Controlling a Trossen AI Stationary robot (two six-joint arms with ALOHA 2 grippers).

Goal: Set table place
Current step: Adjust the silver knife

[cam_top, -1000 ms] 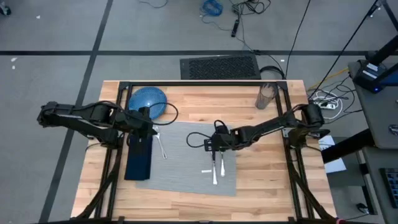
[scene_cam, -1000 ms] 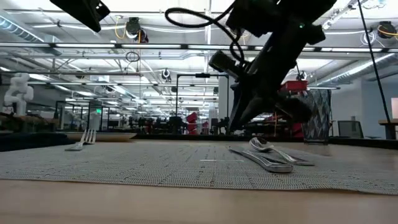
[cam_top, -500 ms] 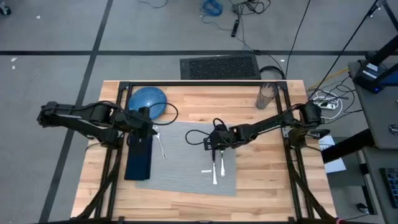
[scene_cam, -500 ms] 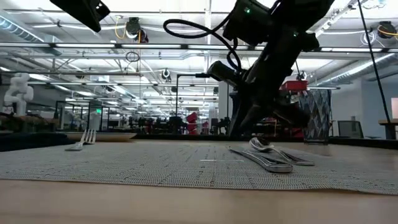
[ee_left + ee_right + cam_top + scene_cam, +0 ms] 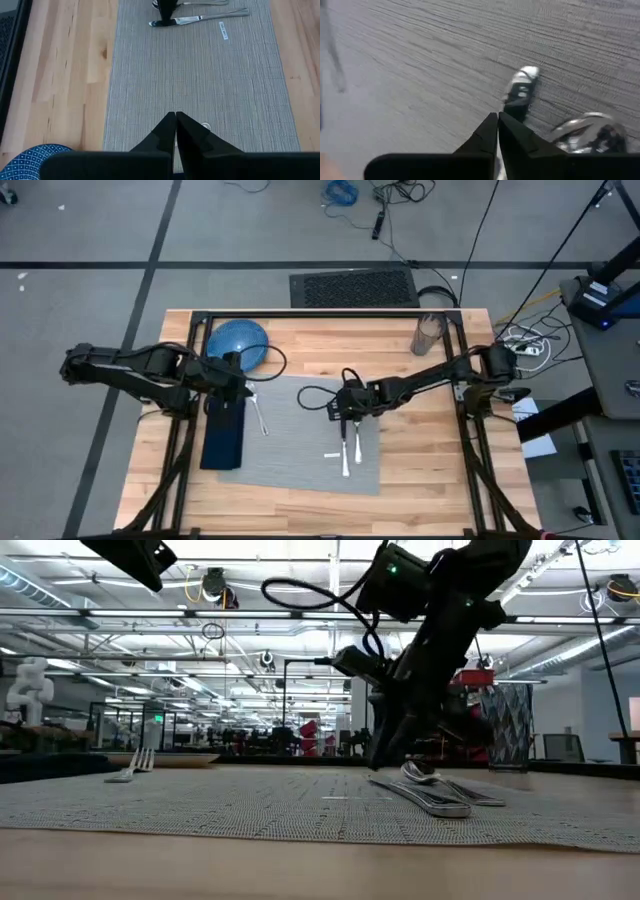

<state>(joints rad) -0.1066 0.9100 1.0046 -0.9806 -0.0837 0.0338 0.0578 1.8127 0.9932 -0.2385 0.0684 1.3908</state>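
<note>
Over the last second the right gripper (image 5: 343,412), fingers pressed together and empty, had edged inward above the placemat (image 5: 300,435) on the table (image 5: 420,450); the knife (image 5: 345,455) and spoon (image 5: 355,442) apparently lay released. The left gripper (image 5: 240,385), likewise clenched, waited.

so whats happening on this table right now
Two robot arms are setting a place on a grey placemat. The right tool, fingers shut, is low over the knife and spoon lying on the mat's right side. The left tool, also shut, waits by the fork and dark napkin. A blue plate and a glass sit off the mat.
</note>
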